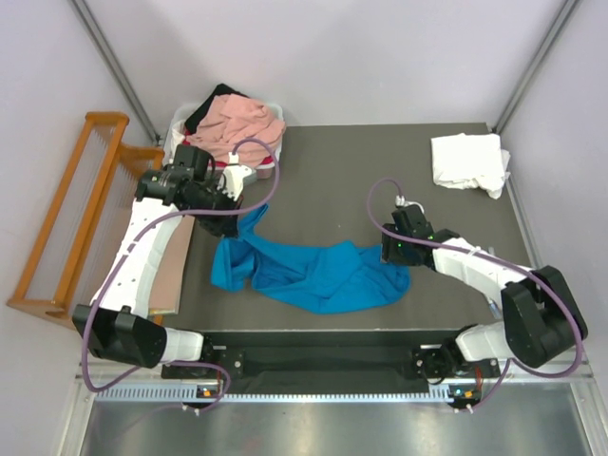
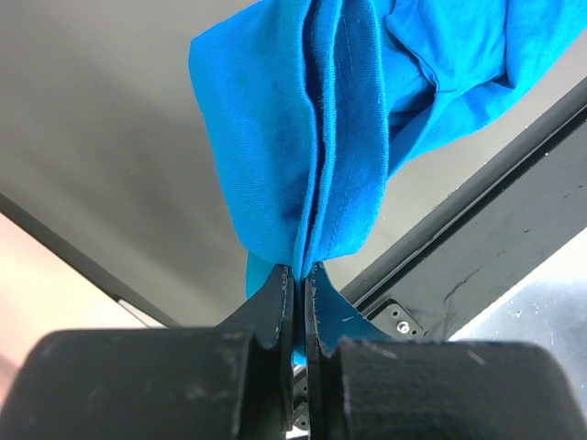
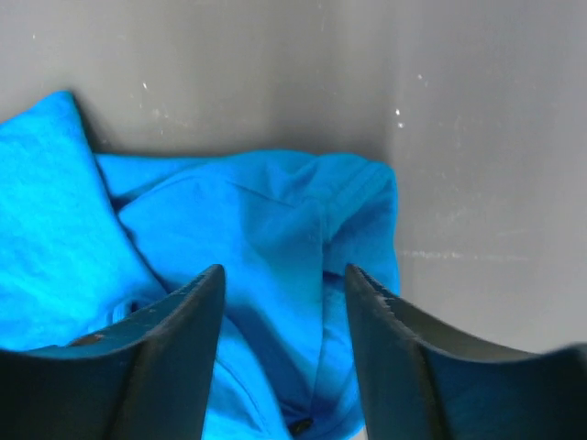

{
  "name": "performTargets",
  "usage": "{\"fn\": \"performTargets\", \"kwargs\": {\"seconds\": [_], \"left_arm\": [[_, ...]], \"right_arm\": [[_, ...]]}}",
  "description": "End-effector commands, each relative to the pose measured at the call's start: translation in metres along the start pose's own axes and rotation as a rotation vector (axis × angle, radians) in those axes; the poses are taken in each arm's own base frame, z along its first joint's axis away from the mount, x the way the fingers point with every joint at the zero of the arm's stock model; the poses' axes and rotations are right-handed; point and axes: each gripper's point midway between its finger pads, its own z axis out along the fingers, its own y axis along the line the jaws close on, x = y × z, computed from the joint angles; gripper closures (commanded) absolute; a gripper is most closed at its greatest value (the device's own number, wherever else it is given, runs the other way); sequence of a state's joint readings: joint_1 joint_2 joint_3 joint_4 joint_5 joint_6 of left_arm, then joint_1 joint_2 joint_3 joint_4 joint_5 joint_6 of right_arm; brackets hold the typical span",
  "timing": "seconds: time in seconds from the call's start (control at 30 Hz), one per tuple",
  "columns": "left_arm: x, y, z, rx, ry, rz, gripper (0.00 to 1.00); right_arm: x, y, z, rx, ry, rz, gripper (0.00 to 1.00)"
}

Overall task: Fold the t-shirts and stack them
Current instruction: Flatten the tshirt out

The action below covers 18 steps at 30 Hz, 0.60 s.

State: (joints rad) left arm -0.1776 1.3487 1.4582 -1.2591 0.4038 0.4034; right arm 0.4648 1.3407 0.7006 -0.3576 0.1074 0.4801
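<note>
Dark grey counter (image 1: 380,161), seen from above. A bright blue t-shirt (image 1: 313,271) lies crumpled on its near half, between the two arms. The bulk is spread in loose folds toward the front edge, and one narrow stretch is drawn up and away toward the left arm.

Left gripper (image 1: 239,204): clamped on the bright blue t-shirt. In the left wrist view the gripper (image 2: 300,275) has its two black fingers pressed together on a gathered, hemmed edge of the cloth (image 2: 312,137). The fabric hangs away from the fingertips in long pleats, clear of the counter surface beneath it.

Right gripper (image 1: 391,258): at the right-hand end of the shirt, low over it. In the right wrist view the gripper (image 3: 284,275) has its fingers standing apart, straddling a rumpled fold of the blue cloth (image 3: 266,220). Nothing is pinched between them. Cannot tell whether the fingertips touch the fabric.

Other items:
- A folded white cloth t-shirt (image 1: 467,161) sits at the far right corner of the counter, well apart from the blue one.
- A white plastic tub (image 1: 275,109) sits at the far left corner, heaped with a salmon-pink t-shirt (image 1: 242,123) and a black garment (image 1: 204,109) at its left side.
- A wooden slatted rack (image 1: 71,218) stands off the counter's left side.
</note>
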Motion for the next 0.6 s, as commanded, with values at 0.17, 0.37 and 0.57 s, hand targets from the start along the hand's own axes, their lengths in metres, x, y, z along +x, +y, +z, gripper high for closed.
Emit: {"fn": "performTargets", "kwargs": {"seconds": [0.17, 0.37, 0.57], "left_arm": [[-0.002, -0.003, -0.001, 0.006, -0.046, 0.021, 1.0], [0.003, -0.004, 0.004, 0.015, -0.04, 0.016, 1.0], [0.002, -0.001, 0.006, 0.006, -0.039, 0.015, 1.0]], "right_arm": [[-0.039, 0.029, 0.009, -0.067, -0.071, -0.038, 0.66], [-0.04, 0.031, 0.014, -0.07, -0.063, -0.048, 1.0], [-0.083, 0.038, -0.013, -0.078, -0.183, -0.066, 1.0]]}}
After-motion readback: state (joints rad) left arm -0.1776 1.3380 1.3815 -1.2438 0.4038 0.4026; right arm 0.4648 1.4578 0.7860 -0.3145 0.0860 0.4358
